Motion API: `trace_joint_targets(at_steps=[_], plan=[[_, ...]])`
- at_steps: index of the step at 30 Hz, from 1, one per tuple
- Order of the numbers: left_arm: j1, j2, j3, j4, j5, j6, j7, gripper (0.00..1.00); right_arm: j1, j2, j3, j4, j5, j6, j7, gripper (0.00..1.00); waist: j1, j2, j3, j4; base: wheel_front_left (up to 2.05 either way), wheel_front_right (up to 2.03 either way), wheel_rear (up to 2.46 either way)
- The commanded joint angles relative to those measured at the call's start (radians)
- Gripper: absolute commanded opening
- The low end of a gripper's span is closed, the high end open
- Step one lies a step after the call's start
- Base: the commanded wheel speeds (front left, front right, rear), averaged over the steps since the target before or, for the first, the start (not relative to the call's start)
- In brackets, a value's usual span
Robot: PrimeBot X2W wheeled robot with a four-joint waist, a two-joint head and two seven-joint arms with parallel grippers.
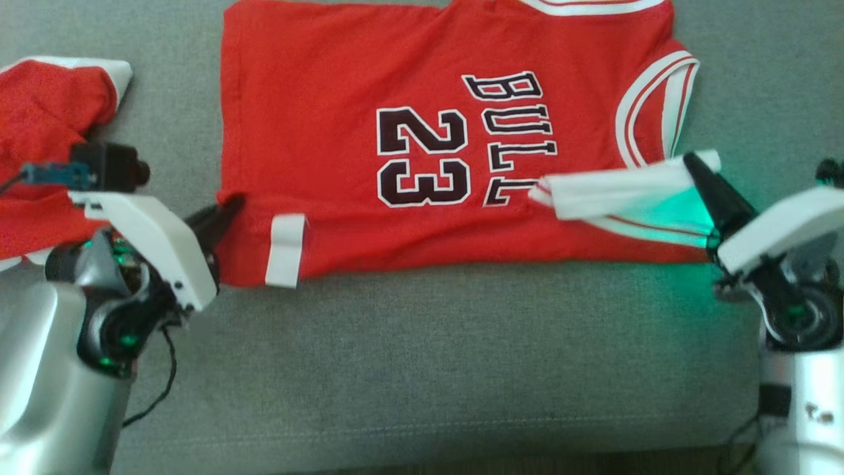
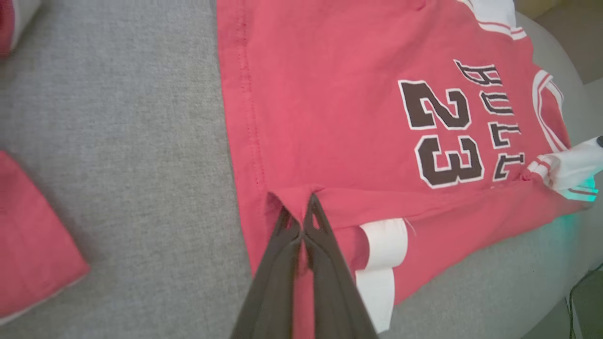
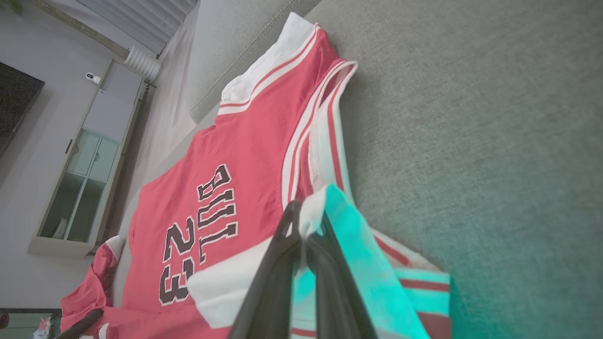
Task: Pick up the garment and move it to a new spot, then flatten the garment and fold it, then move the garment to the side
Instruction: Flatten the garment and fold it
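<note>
The garment (image 1: pixel 343 119), a red basketball jersey with white trim and a black "23", lies spread on the grey couch cushion (image 1: pixel 422 356). Its near edge is folded up over the front. My left gripper (image 1: pixel 231 203) is shut on the garment's hem corner (image 2: pixel 297 200) at the left. My right gripper (image 1: pixel 692 161) is shut on the white sleeve at the right, which is pulled back over the lettering. In the right wrist view, the left gripper's dark fingers (image 3: pixel 77 325) show at the bottom left.
A second red garment (image 1: pixel 39 152) with white trim lies bunched at the far left of the cushion, behind my left arm. The cushion's front edge (image 1: pixel 422 455) runs along the bottom. A white cabinet (image 3: pixel 89 160) stands beyond the couch.
</note>
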Motion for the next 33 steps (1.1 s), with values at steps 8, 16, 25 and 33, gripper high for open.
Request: trace_joint_targets(at_steps=[8,16,25,33], plan=[[-0.088,-0.023,0.05,0.078,0.004,-0.019,-0.112,1.0,-0.123,-0.008,0.047,0.03,0.022,0.004,-0.157,1.0,-0.0002,0.0,0.042,0.017,0.0,0.0,0.0],[-0.06,-0.103,0.094,0.1,0.124,0.051,-0.467,1.0,-0.054,-0.086,0.181,-0.061,-0.168,0.004,-0.442,1.0,-0.0002,0.0,0.042,0.032,0.0,0.0,0.0],[0.029,-0.135,0.076,0.072,0.315,0.135,-0.812,1.0,0.083,-0.131,0.223,-0.202,-0.388,0.004,-0.624,1.0,-0.0002,0.0,-0.018,0.033,0.0,0.0,0.0],[0.157,-0.133,0.038,0.011,0.426,0.182,-0.858,1.0,0.25,-0.1,0.216,-0.263,-0.465,0.004,-0.633,1.0,-0.0002,0.0,-0.084,0.017,0.0,0.0,0.0]])
